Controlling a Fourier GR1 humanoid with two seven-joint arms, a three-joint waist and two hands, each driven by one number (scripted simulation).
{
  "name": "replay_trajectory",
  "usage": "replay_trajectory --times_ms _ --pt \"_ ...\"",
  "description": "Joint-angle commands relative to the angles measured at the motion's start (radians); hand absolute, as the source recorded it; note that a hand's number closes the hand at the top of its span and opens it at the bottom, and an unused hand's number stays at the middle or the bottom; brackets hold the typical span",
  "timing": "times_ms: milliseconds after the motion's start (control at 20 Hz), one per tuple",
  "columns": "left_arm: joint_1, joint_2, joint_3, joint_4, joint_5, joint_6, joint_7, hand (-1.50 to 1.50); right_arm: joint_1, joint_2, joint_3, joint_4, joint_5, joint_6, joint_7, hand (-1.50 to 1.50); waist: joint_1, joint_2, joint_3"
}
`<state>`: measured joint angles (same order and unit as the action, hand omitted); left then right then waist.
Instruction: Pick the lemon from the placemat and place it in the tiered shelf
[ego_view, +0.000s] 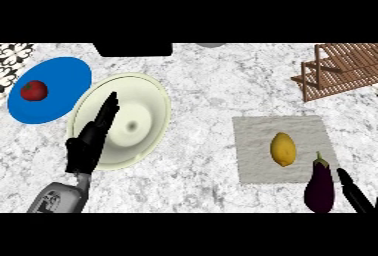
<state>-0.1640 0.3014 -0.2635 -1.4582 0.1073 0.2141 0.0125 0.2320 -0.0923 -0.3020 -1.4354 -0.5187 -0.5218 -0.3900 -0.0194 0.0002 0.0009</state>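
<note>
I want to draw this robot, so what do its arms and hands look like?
The left hand is all black, with long thin fingers and a blocky palm. Behind it comes a grey forearm, rounded and smooth, with some darker marks on its shell. Of the right hand only thin black fingers show at the lower right corner; its forearm is out of view. No cables or sleeves show.

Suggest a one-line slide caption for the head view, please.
Lemon on the placemat, right hand beside an eggplant, wooden tiered shelf beyond.

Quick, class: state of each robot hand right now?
Left hand: open, fingers straight over the plate, holding nothing.
Right hand: only partly in view; cannot tell.
</note>
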Motion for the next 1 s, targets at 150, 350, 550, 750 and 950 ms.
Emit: replay_trajectory --times_ms 150,350,550,750,950 --pt "-0.045 -0.022 0.01 0.037 -0.016 -0.022 -0.004 0.0 0.068 -0.174 0.134 -0.119 0.124 0.044 0.212 -1.5 0.015 0.001 -0.002" --pt "-0.057 -0.029 0.02 0.055 -0.025 -0.023 -0.005 0.0 0.13 -0.312 0.162 -0.328 0.147 0.023 0.472 -1.5 0.014 -0.001 -0.003" --pt "-0.075 -0.022 0.026 0.077 -0.021 -0.045 0.005 0.0 0.112 -0.491 0.2 -0.417 0.2 0.044 0.708 -1.5 0.019 0.002 -0.005" --pt "-0.035 -0.037 0.006 0.012 -0.025 -0.037 0.008 0.0 0.122 -0.637 0.26 -0.442 0.251 0.133 0.868 -1.5 0.034 0.001 -0.004" --pt "-0.019 -0.044 0.007 0.029 -0.058 -0.016 -0.016 0.0 0.04 -0.724 0.3 -0.513 0.307 0.119 1.105 -1.5 0.037 0.003 -0.003"
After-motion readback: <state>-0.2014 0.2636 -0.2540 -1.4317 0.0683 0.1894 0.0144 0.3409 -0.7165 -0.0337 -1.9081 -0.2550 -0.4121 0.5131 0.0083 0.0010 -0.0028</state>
